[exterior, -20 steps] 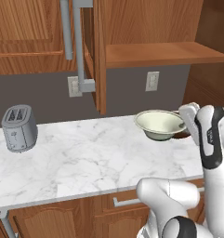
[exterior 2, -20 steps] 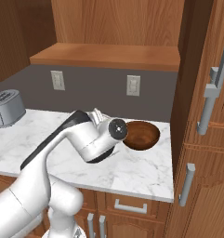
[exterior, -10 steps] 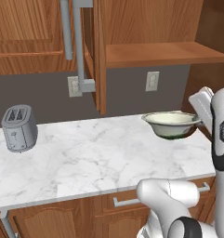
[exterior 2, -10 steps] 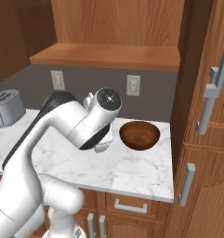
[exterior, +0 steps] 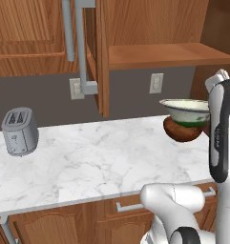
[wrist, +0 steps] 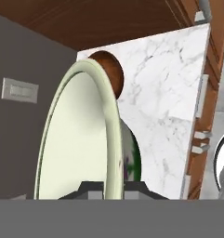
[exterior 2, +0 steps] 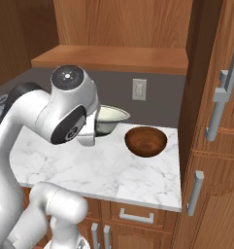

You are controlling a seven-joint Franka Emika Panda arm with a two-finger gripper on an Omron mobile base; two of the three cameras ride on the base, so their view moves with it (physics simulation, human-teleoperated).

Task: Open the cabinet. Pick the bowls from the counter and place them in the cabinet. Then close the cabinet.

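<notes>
1. Left base view: cream bowl lifted clear above the counter, directly above the brown bowl in this view; cabinet open, shelf bare; toaster at far left.
2. Right base view: cream bowl raised beside the arm; brown bowl resting on the counter near the right end.
3. Hand view: gripper clamped tight on the cream bowl's rim, one finger on each side of the wall.
</notes>
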